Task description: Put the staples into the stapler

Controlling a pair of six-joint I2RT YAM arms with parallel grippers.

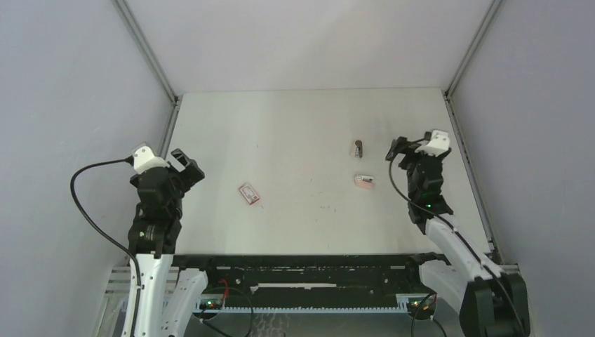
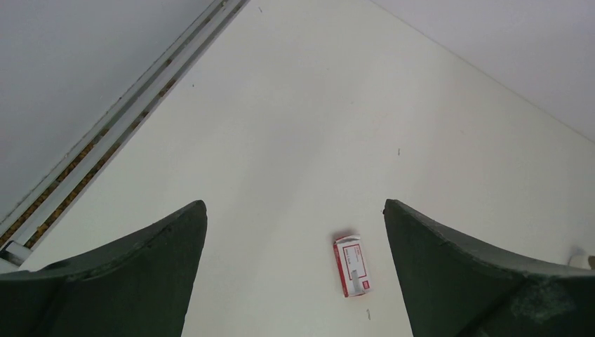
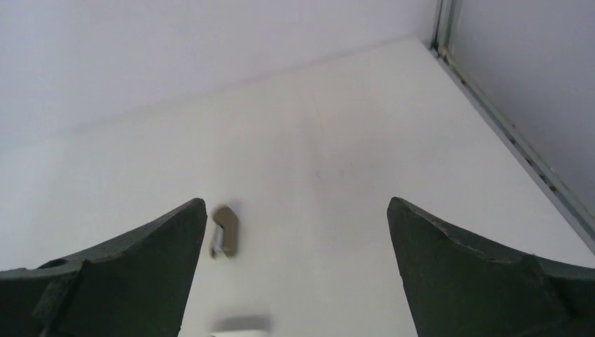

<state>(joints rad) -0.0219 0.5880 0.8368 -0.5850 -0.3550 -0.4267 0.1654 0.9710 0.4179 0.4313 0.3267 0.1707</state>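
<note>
Your left gripper (image 2: pixel 295 205) and right gripper (image 3: pixel 296 201) are wide open, holding nothing. The staples (image 2: pixel 351 265) lie left of the middle of the worktop (image 1: pixel 295 126), the stapler (image 1: pixel 358 149) nearer its right edge. Come straight down over the staples.

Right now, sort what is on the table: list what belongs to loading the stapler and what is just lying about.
For the job:
- tiny dark grey metal stapler
- small flat white cardboard box with red print, the staples

Lying about:
- small pale pinkish-white flat piece beside the stapler; too small to tell what it is, so it may yet belong to the job
</note>
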